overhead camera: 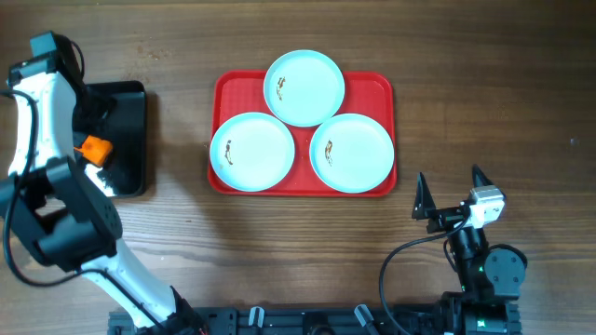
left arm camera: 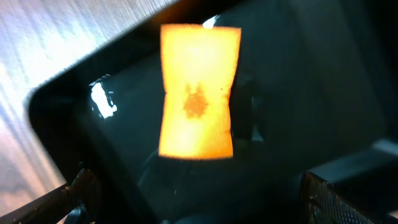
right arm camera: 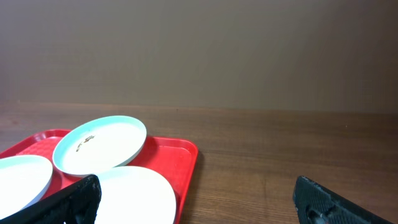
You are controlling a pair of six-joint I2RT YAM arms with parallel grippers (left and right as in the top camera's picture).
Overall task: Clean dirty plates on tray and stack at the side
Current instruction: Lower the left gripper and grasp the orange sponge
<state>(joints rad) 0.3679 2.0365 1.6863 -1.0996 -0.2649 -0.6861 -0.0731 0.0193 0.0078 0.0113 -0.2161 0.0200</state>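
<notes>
Hovering with left tool (left arm camera: 202,196) released over soft sponge (left arm camera: 199,93), right tool (overhead camera: 449,175) released too, gripping stiff, slick plates (overhead camera: 354,152) likely best at rim.

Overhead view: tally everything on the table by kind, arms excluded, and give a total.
Plates: 3
Tray: 1
Bin: 1
Sponge: 1
Total: 6
</notes>
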